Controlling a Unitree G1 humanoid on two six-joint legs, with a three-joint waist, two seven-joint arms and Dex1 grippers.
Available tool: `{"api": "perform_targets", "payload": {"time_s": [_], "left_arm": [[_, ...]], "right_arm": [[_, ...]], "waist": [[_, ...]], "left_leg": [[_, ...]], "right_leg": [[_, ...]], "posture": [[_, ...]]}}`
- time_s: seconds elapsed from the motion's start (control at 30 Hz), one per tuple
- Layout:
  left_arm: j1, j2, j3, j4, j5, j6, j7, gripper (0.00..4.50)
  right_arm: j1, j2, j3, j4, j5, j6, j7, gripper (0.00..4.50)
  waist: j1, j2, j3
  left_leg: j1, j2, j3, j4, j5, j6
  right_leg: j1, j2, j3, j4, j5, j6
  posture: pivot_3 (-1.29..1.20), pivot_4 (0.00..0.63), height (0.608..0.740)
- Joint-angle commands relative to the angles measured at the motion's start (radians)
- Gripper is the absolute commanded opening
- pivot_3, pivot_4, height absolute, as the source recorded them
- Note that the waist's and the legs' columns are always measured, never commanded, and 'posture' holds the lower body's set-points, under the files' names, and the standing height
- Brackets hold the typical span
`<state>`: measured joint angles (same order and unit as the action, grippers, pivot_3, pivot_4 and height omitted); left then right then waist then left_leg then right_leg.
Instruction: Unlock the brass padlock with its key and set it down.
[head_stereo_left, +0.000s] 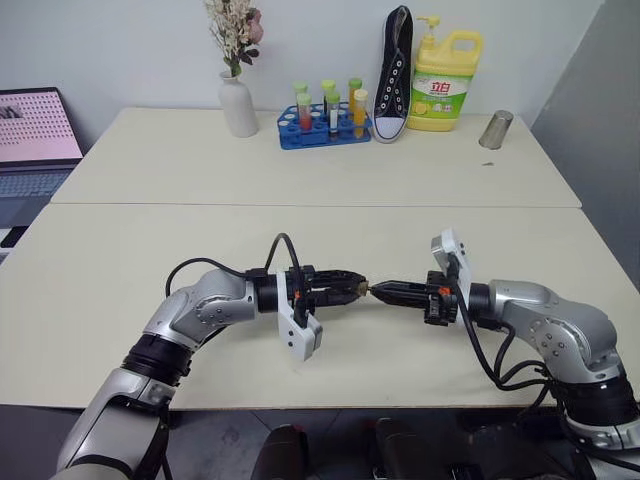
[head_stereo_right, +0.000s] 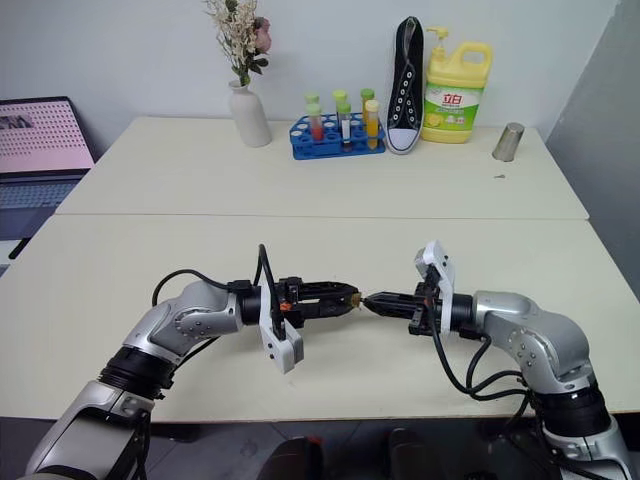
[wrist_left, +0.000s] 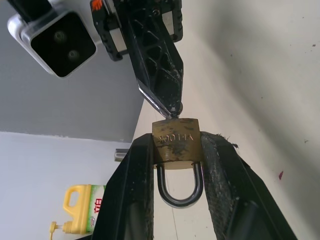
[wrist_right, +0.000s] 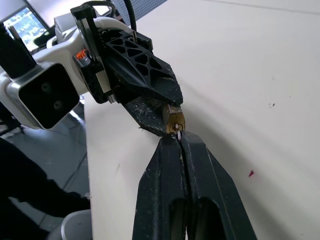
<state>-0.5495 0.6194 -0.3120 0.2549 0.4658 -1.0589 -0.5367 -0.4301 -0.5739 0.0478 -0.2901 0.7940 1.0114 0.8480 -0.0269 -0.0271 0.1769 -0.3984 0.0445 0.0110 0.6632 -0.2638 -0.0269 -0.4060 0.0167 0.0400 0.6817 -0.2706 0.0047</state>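
- Left gripper (wrist_left: 176, 165) clamps the brass padlock (wrist_left: 176, 141) by its two flat sides, held up over the near table (head_stereo_left: 120, 300); shackle (wrist_left: 180, 187) hangs back between the fingers and looks seated, so likely locked for now.
- Right gripper (wrist_right: 178, 136) is pinched fully together on the key (wrist_right: 178, 133), only a sliver of silver showing at the tips, which touch the padlock's keyhole end.
- Handling, as judged: padlock small, rigid, smooth brass, likely to twist in the pads if the key is turned hard. Side grip suits it, leaving keyhole and shackle free.
- Key thin, light, easily slipped or bent; hold it at the head and turn gently.
- Far table: vase (head_stereo_left: 238, 104), tube rack (head_stereo_left: 322, 128), shoe (head_stereo_left: 394, 75), detergent bottle (head_stereo_left: 445, 80), metal cup (head_stereo_left: 495, 130).
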Motion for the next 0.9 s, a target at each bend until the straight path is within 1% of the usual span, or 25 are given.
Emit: {"api": "perform_targets", "payload": {"time_s": [0.03, 0.2, 0.47, 0.77, 0.9], "left_arm": [[-0.011, 0.001, -0.008, -0.019, 0.023, -0.024, 0.026, 0.96], [-0.004, -0.001, -0.017, -0.022, 0.048, -0.039, 0.044, 0.96], [0.009, -0.002, -0.017, -0.034, 0.091, -0.042, 0.080, 0.96], [0.013, 0.008, -0.026, -0.033, 0.106, -0.046, 0.106, 0.96], [0.013, 0.010, -0.030, -0.034, 0.099, -0.046, 0.108, 0.96]], "right_arm": [[-0.079, -0.002, -0.024, 0.037, 0.116, 0.167, 0.006, 0.00], [-0.167, 0.033, -0.060, 0.132, 0.174, 0.344, -0.050, 0.00], [-0.245, 0.095, -0.130, 0.233, 0.197, 0.508, -0.115, 0.00], [-0.264, 0.147, -0.197, 0.258, 0.200, 0.597, -0.155, 0.00], [-0.254, 0.138, -0.177, 0.225, 0.196, 0.587, -0.142, 0.00]], "waist": [[0.000, 0.000, 0.000], [0.000, 0.000, 0.000], [0.000, 0.000, 0.000], [0.000, 0.000, 0.000], [-0.001, 0.000, 0.000]], "left_leg": [[0.000, 0.000, 0.000, 0.000, 0.000, 0.000], [0.000, 0.000, 0.000, 0.000, 0.000, 0.000], [-0.001, 0.000, 0.000, 0.000, 0.000, 0.000], [-0.001, 0.000, 0.000, -0.001, 0.000, 0.000], [-0.001, 0.000, 0.000, -0.001, 0.000, 0.000]], "right_leg": [[0.000, 0.000, 0.000, 0.000, 0.000, 0.000], [0.000, 0.000, 0.000, 0.000, 0.000, 0.000], [0.000, -0.001, 0.000, 0.000, 0.000, 0.000], [-0.001, -0.001, -0.001, 0.000, 0.000, 0.000], [-0.001, -0.001, -0.001, 0.000, 0.000, 0.000]], "posture": [[0.00, 0.150, 0.740], [0.00, 0.150, 0.740], [0.00, 0.150, 0.740], [0.00, 0.150, 0.740], [0.00, 0.150, 0.740]]}}
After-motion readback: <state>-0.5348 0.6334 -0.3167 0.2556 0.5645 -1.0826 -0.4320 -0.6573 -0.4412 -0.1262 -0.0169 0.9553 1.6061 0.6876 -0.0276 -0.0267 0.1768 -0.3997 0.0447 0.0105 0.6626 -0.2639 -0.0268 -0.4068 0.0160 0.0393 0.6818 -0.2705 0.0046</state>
